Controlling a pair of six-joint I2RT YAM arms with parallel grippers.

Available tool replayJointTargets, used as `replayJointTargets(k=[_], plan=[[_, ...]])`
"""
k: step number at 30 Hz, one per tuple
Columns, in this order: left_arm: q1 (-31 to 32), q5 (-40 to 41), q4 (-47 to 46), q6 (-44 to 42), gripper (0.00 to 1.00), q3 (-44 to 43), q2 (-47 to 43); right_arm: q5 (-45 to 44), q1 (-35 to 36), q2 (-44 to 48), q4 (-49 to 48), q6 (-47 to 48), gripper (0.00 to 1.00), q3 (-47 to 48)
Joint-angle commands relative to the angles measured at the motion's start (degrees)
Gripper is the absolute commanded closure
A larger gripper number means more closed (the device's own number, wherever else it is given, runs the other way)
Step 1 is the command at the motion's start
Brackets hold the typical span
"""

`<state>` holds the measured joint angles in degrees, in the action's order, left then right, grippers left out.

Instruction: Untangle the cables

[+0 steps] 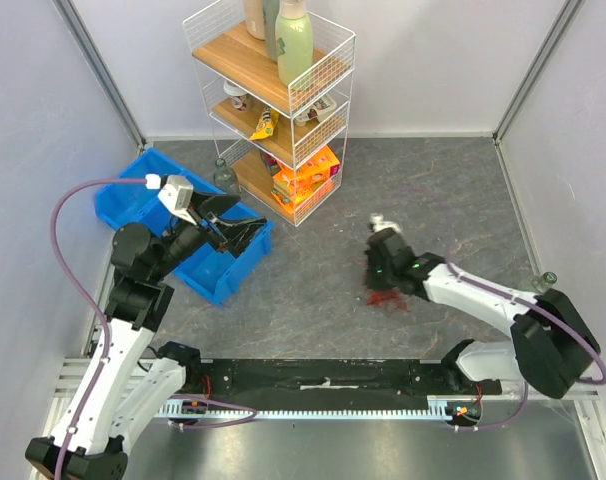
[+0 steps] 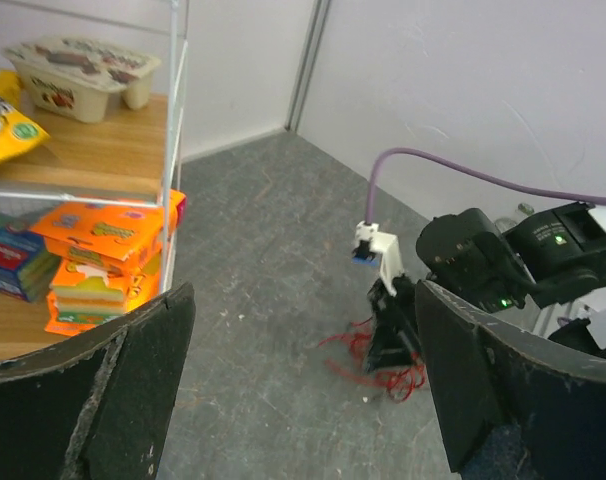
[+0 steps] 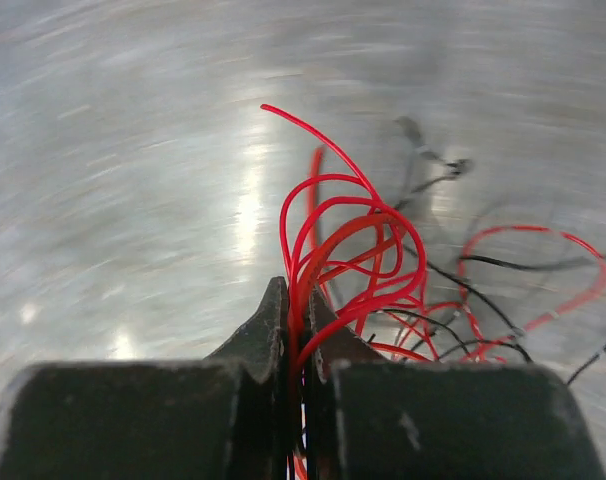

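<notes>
Cables (image 3: 355, 250): small red-and-black tangle lying on the worktop, right of centre, roughly midway between the near and far edges. Right pincer (image 3: 291, 300) nipped tight on a few red loops; black strands lie loose beyond it.

Judgement: the wire is very thin, light and limp, with a little spring. It will likely slip through the jaws unless pinched across several strands, and a hard pull may tighten knots. Better hold: a free end or a single outer loop.

Left pincer (image 1: 238, 228) wide, holding nothing, above the blue bin (image 1: 218, 272) toward the left edge, well apart.

Red and black cables (image 1: 385, 297), loosely tangled
</notes>
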<state>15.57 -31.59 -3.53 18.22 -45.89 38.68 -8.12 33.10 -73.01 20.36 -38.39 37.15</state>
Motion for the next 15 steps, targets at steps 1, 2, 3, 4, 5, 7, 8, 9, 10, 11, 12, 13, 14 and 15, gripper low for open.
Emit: replayJointTargets(k=[1, 2, 3, 4, 5, 7, 8, 9, 10, 11, 12, 13, 14, 15], plan=[[1.3, -3.4, -0.3, 1.7, 0.05, -1.5, 3.7, 7.9, 12.6, -4.7, -5.5, 1.0, 0.98, 6.7], [1.7, -3.2, 0.5, 1.6, 0.05, -1.9, 4.8, 10.0, 13.9, -5.7, -5.8, 1.3, 0.94, 7.4], [2.6, -3.0, 1.6, 1.5, 0.06, -2.4, 5.9, 11.1, 14.5, -6.5, -5.8, 2.1, 0.87, 8.3], [3.1, -2.6, 3.0, 1.2, 0.08, -3.1, 7.4, 11.7, 15.0, -6.8, -5.6, 3.5, 0.80, 8.7], [3.7, -2.2, 5.0, 0.9, 0.08, -3.8, 8.7, 11.6, 15.0, -6.3, -5.3, 3.9, 0.72, 8.8], [4.8, -0.9, 9.5, 0.3, 0.11, -5.8, 12.3, 8.5, 14.9, -3.6, -4.0, 5.3, 0.49, 8.7], [5.4, -0.4, 11.2, 0.2, 0.13, -6.7, 14.5, 5.9, 14.8, -1.8, -3.0, 6.0, 0.35, 8.7], [5.7, -0.3, 13.0, 0.1, 0.14, -7.8, 16.5, 4.3, 14.4, 0.0, -2.0, 6.4, 0.21, 8.7], [6.0, -0.7, 14.4, 0.2, 0.16, -8.7, 18.4, 3.1, 13.8, 2.0, -1.4, 6.7, 0.13, 8.6], [6.3, -0.9, 16.1, 0.1, 0.19, -9.8, 20.5, 2.5, 13.3, 3.7, -0.9, 7.0, 0.11, 8.3], [6.6, -1.8, 17.4, 0.2, 0.22, -10.9, 22.7, 2.2, 12.7, 5.5, -0.8, 7.3, 0.10, 7.9], [7.0, -2.8, 18.3, 0.2, 0.24, -11.6, 24.2, 2.4, 12.2, 6.6, -0.8, 7.3, 0.10, 7.4], [7.5, -3.5, 19.0, 0.5, 0.27, -12.2, 25.7, 2.4, 11.7, 7.0, -0.8, 7.1, 0.11, 6.8], [8.2, -4.1, 19.3, 0.8, 0.29, -12.5, 27.0, 2.5, 11.5, 7.4, -0.4, 6.7, 0.12, 6.4]])
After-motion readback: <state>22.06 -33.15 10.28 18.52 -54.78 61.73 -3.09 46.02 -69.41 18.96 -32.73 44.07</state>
